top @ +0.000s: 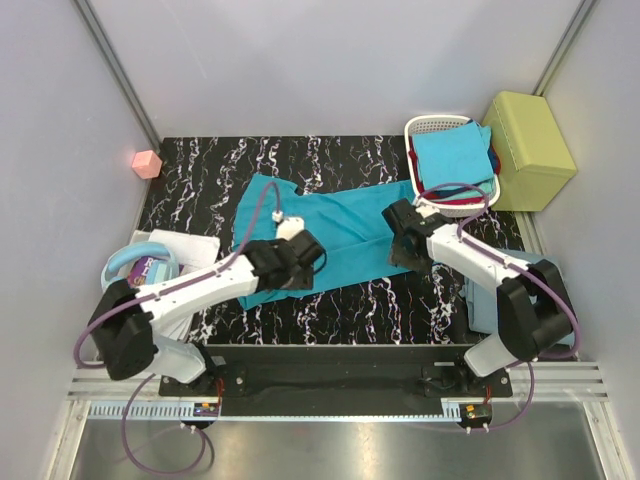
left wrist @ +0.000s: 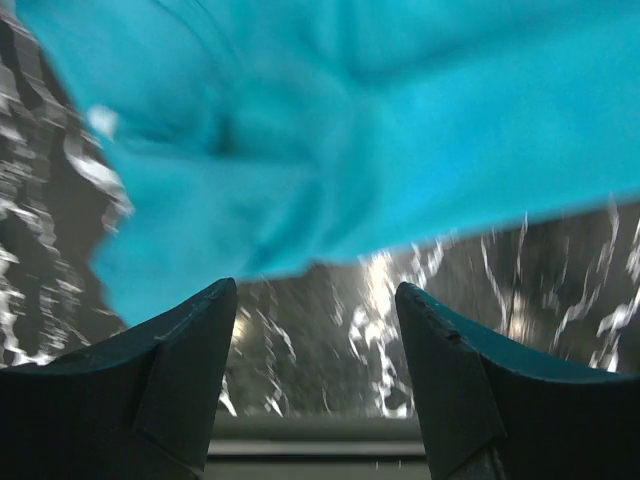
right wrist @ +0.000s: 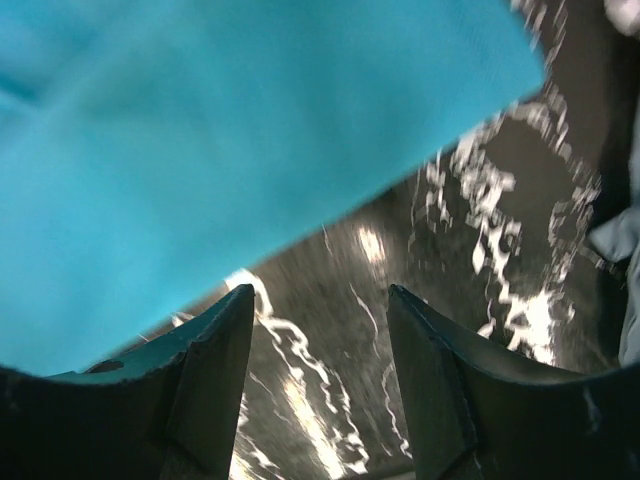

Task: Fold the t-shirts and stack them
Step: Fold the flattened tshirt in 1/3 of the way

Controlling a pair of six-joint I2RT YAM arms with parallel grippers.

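Both spread: left gripper [left wrist: 315, 290], right gripper [right wrist: 320, 290]; teal t-shirt [top: 340, 225] edge ahead.

Soft matt cloth t-shirt [top: 350, 232] on glossy, perhaps stone-look table [top: 200, 170]

Black, white-veined tabletop [top: 200, 165] enclosed by plain pale grey walls [top: 330, 60]. An aluminium rail [top: 340, 403] runs along the near edge.

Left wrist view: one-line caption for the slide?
Open, empty left end effector above the black marbled table, teal t-shirt lying just ahead.
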